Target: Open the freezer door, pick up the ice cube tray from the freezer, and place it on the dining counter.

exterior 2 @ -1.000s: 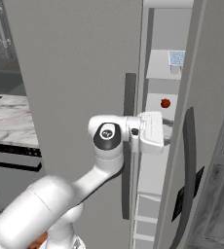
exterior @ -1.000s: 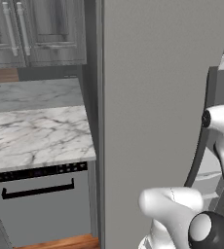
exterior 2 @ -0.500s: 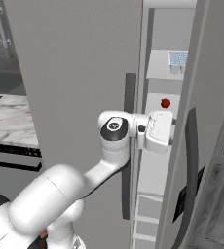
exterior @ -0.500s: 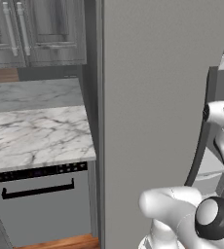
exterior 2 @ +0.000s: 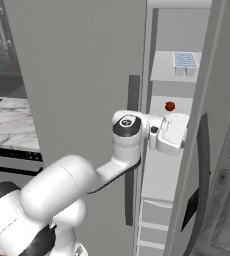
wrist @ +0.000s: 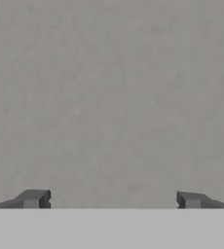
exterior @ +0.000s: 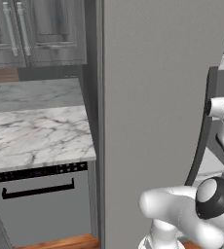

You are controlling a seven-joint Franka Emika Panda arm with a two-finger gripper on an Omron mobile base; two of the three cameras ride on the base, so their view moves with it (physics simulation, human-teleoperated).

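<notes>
The freezer door stands ajar on the right, its dark curved handle on the outer side. Through the gap the pale-blue ice cube tray shows on an upper shelf inside. My arm reaches across the neighbouring grey door, and my gripper sits in the gap, pointing right at the freezer door's inner side. In the hand view the gripper is open with nothing between its fingertips, and a flat matte grey surface lies close ahead. The dining counter is out of view.
A small red object sits on a lower freezer shelf. The other tall grey door with its straight handle is on the left. Beyond it are the marble worktop, the dishwasher and panelled cabinets.
My hand has moved right, deeper into the gap. The freezer door has swung further open, and its handle has shifted right. The jaws have stayed wide apart.
</notes>
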